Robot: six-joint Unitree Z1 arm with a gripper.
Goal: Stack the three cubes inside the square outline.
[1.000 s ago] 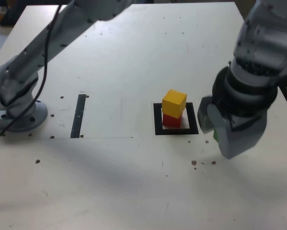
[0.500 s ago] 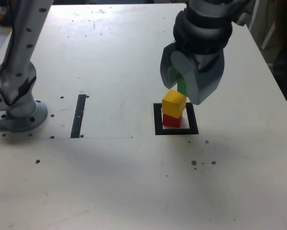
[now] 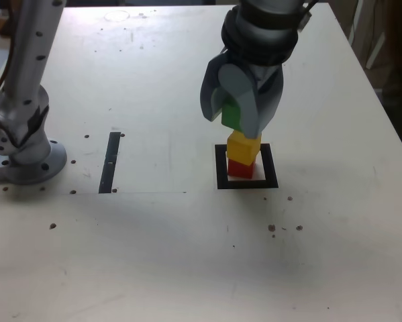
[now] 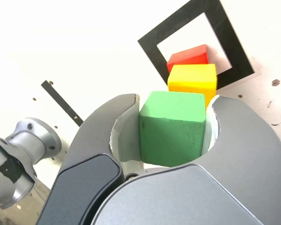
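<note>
— How is the arm posed?
— It reaches down over the desk, the gripper (image 3: 235,115) pointing downward, clenched on the green cube (image 4: 172,127).
— And the other cubes?
— The yellow cube (image 3: 243,145) sits on the red cube (image 3: 239,168) inside the square outline (image 3: 221,168), just below the green one.

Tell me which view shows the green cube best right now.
The wrist view: the green cube fills the middle, clamped in the pincer, two faces clear. The exterior view shows only a green sliver between the fingers, above the yellow cube.
</note>
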